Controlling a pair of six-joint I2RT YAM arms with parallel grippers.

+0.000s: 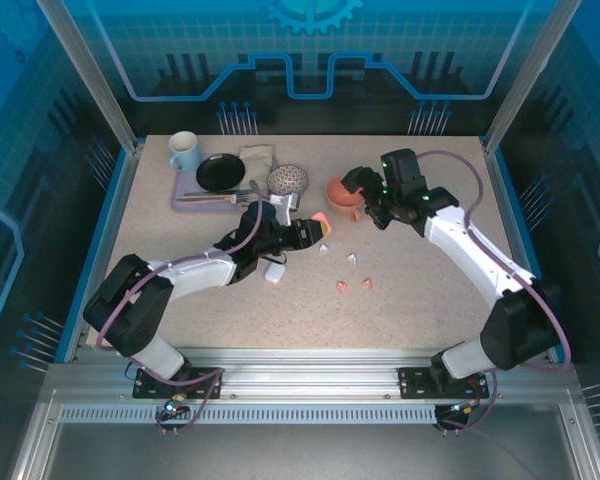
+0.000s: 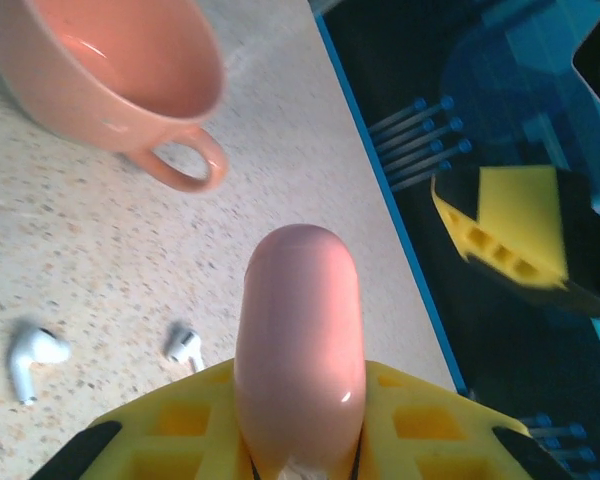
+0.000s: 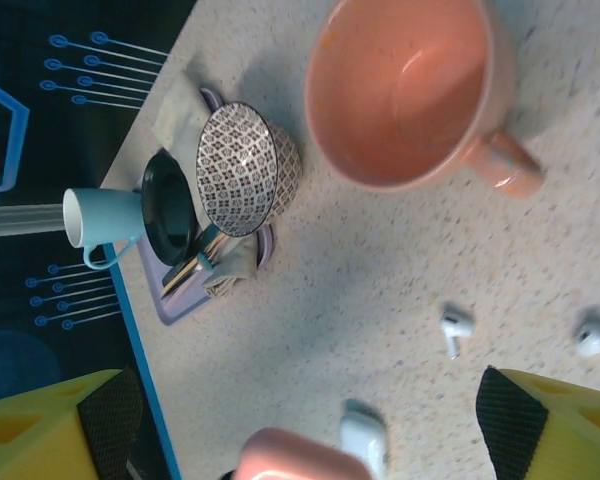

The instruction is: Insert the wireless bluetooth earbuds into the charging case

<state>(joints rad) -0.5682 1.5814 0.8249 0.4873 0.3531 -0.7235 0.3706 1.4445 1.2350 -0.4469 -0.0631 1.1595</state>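
Closest to the lens, the pink case sits clamped in your left gripper, over the middle of the tabletop. Your right gripper hangs by the orange cup, jaws wide and empty. Two white earbuds and two pink earbuds lie loose around the tabletop's middle, right of the white case.

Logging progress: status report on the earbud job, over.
Left claw shut on salmon-pink pebble-shaped case. Right claw open near salmon ceramic mug. Tiny white earbuds and pink earbuds loose on speckled table.
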